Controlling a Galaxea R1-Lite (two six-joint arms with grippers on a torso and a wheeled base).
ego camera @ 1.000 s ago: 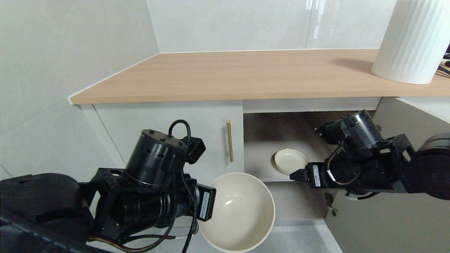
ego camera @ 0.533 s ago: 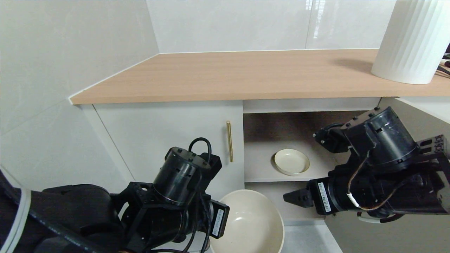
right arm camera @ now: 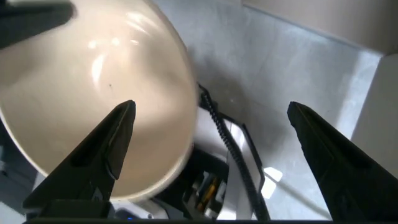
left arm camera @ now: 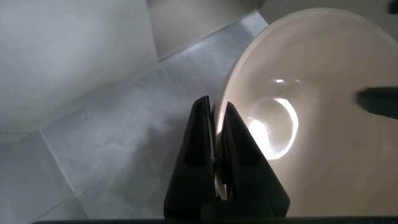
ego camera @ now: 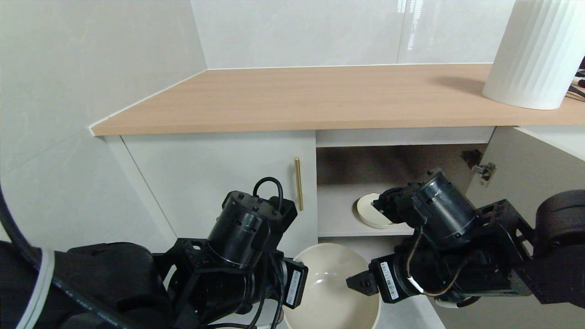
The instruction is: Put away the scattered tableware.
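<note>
Here, left tool pinching bowl rim

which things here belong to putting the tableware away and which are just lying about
Job: bowl, clamped at its rim by the left tool; small plate on the cabinet shelf; right tool, open, near the bowl.
Lying about: white ribbed container on the countertop.

Head camera looks forward and down over the counter and open cabinet, while both wrist cameras point down from close range at the cream bowl, shared by all three views.
</note>
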